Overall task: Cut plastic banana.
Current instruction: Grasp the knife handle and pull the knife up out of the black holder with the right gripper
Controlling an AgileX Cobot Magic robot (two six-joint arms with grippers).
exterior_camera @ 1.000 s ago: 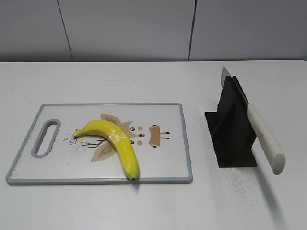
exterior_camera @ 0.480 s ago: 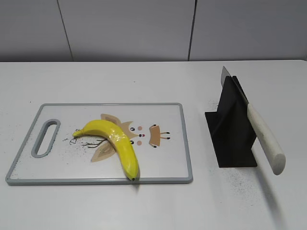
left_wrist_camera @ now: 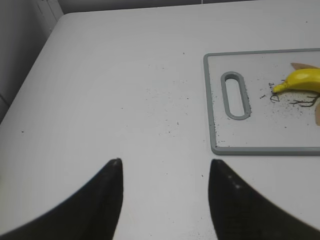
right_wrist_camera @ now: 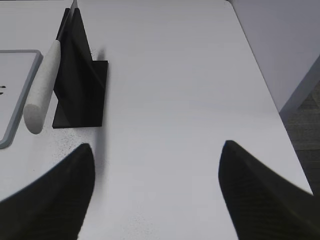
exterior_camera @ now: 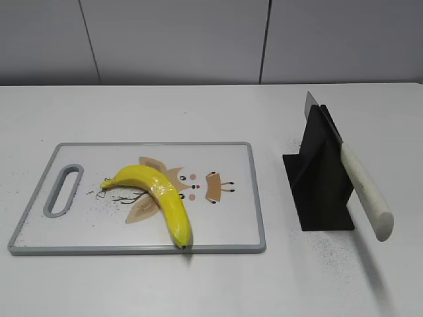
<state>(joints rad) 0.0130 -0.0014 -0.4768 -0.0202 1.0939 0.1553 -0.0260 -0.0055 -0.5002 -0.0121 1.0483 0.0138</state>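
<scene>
The plastic banana [exterior_camera: 158, 195] lies curved on the white cutting board [exterior_camera: 231, 228], stem end to the left; its stem end also shows in the left wrist view [left_wrist_camera: 300, 80]. A knife with a white handle [exterior_camera: 365, 191] rests slanted in a black stand [exterior_camera: 320, 178]; both also show in the right wrist view, the knife [right_wrist_camera: 42, 87] on the stand [right_wrist_camera: 80, 85]. My left gripper [left_wrist_camera: 165, 162] is open and empty over bare table left of the board [left_wrist_camera: 260, 149]. My right gripper [right_wrist_camera: 157, 145] is open and empty over bare table right of the stand. Neither gripper shows in the exterior view.
The board has a grey rim, a grey handle slot [exterior_camera: 63, 191] at its left end and a printed cartoon in the middle. Dark specks lie on the white table [exterior_camera: 198, 284]. A grey wall stands behind. The table's right edge [right_wrist_camera: 265, 85] is near my right gripper.
</scene>
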